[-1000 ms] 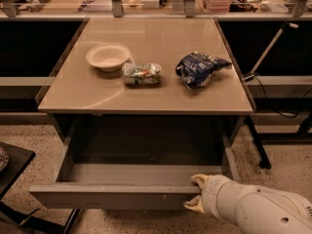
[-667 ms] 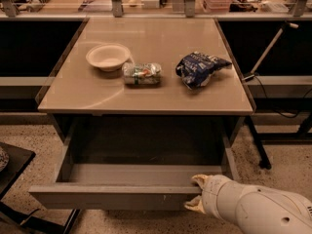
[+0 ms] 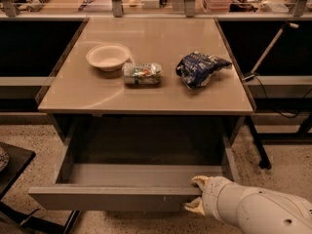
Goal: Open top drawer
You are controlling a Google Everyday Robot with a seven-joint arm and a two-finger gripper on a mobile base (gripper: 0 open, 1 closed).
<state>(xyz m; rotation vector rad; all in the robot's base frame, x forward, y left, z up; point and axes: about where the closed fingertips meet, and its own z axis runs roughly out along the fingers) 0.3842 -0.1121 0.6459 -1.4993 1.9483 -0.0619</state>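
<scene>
The top drawer [image 3: 112, 198] is a wide grey handleless drawer under the beige table. It stands pulled far out toward the camera, and its inside shows dark and bare. My gripper [image 3: 196, 195] is at the right part of the drawer's front edge. One pale finger [image 3: 200, 181] lies over the top of the front panel and the other finger [image 3: 194, 206] lies against the panel's outer face, so the front panel sits between them. The white arm [image 3: 258, 212] comes in from the lower right.
On the table top [image 3: 156, 89] lie a white bowl [image 3: 107, 56], a crumpled can or wrapped packet [image 3: 142, 73] and a blue chip bag [image 3: 199, 68]. A black stand [image 3: 12, 162] is at the lower left. A shelf with clutter runs along the back.
</scene>
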